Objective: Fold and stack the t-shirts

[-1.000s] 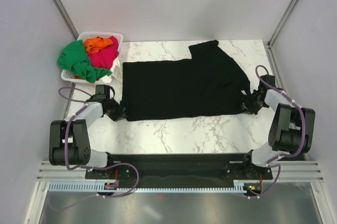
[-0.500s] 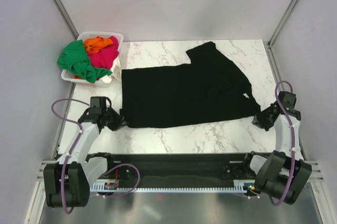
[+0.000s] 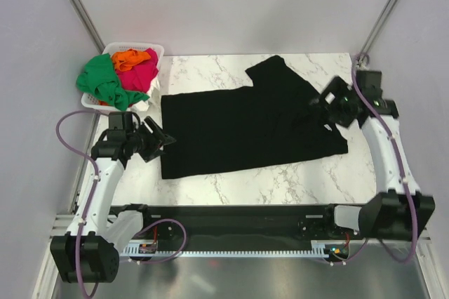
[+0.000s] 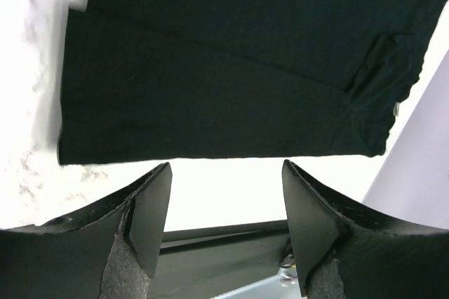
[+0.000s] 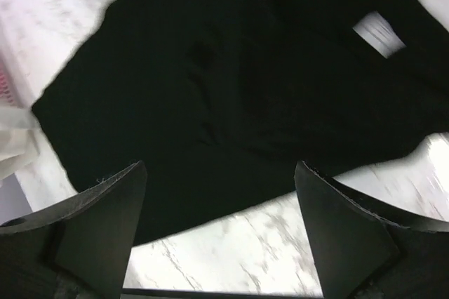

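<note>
My left pincer (image 3: 162, 139), spread wide and pinching nothing, hovers just off the left edge of the black t-shirt (image 3: 245, 127). My right pincer (image 3: 324, 100), equally spread and empty, hangs over that shirt's right end. The shirt lies flat on the marble table (image 3: 280, 180). Beyond its far-left corner, a green t-shirt (image 3: 102, 81), an orange t-shirt (image 3: 126, 57) and a pink-red t-shirt (image 3: 144, 72) heap in a white basket (image 3: 157, 49).

black t-shirt (image 3: 245, 123) across centre, basket (image 3: 157, 52) far-left, bare marble (image 3: 280, 181) nearside

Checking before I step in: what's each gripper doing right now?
Left gripper: open, holding nothing.
Right gripper: open, holding nothing, over the black t-shirt.
</note>
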Controlling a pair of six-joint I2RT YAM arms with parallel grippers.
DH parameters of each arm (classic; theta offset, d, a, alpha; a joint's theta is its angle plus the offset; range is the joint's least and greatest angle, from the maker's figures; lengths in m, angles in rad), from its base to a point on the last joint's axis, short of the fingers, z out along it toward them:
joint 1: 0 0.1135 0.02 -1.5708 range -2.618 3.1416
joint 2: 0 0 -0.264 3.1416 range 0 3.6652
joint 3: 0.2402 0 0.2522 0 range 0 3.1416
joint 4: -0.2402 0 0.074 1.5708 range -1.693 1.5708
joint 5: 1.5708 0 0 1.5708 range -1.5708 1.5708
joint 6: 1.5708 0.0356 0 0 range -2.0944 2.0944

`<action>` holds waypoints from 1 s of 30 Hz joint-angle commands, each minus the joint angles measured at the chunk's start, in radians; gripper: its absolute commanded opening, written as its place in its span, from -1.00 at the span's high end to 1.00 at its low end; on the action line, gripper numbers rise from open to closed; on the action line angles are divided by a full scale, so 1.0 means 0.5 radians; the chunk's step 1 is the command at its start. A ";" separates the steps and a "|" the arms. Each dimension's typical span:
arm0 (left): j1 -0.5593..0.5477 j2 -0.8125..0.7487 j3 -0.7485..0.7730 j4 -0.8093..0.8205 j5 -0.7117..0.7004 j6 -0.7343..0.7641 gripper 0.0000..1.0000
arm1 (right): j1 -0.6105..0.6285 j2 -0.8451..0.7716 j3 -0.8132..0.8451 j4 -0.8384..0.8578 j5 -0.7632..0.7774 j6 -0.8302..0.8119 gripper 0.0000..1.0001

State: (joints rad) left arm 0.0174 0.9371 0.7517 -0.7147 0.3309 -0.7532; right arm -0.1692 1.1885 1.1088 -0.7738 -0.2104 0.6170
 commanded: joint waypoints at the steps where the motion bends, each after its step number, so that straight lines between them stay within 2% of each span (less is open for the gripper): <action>1: -0.001 0.025 0.272 -0.166 -0.106 0.407 -0.41 | 0.310 0.426 0.557 0.198 0.074 -0.132 -0.89; 3: -0.001 0.019 0.313 -0.212 -0.263 0.484 -0.41 | 0.326 0.733 0.718 0.311 0.025 -0.197 -0.88; 4: -0.001 0.013 0.316 -0.224 -0.303 0.543 -0.41 | 0.326 0.822 0.813 0.512 -0.005 -0.203 -0.89; 6: -0.004 -0.009 0.295 -0.227 -0.315 0.589 -0.40 | 0.326 1.119 0.963 0.648 -0.079 -0.228 -0.87; 8: -0.004 -0.018 0.264 -0.233 -0.364 0.589 -0.39 | 0.326 1.343 1.282 0.737 -0.107 -0.261 -0.83; 11: -0.004 -0.030 0.200 -0.115 -0.248 0.595 -0.34 | 0.326 1.864 1.684 0.866 -0.134 -0.283 -0.82; 13: -0.004 -0.027 0.187 -0.092 -0.272 0.598 -0.34 | 0.326 2.064 1.977 0.967 -0.162 -0.286 -0.82; 14: -0.001 -0.024 0.187 -0.092 -0.312 0.595 -0.34 | 0.326 2.263 2.083 0.995 -0.165 -0.283 -0.82; 16: 0.002 -0.024 0.187 -0.098 -0.355 0.586 -0.33 | 0.378 2.445 2.340 1.062 -0.080 -0.277 -0.82; 18: 0.002 -0.036 0.184 -0.098 -0.379 0.577 -0.32 | 0.403 2.611 2.369 1.194 0.021 -0.234 -0.82; 20: 0.002 -0.082 0.175 -0.095 -0.407 0.568 -0.30 | 0.415 2.733 2.320 1.467 0.098 -0.213 -0.82; 22: 0.002 -0.122 0.172 -0.095 -0.429 0.562 -0.30 | 0.436 2.844 2.417 1.623 0.135 -0.188 -0.82; 26: 0.002 -0.129 0.169 -0.089 -0.435 0.546 -0.26 | 0.498 3.190 2.746 1.658 0.172 -0.215 -0.86; 30: 0.005 -0.156 0.166 -0.089 -0.450 0.543 -0.23 | 0.529 3.283 2.780 1.750 0.255 -0.243 -0.90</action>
State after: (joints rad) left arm 0.0174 0.8814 0.8360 -0.7872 0.1291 -0.5068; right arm 0.0807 2.8040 2.4435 0.0170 -0.1287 0.5079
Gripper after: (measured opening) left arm 0.620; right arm 0.946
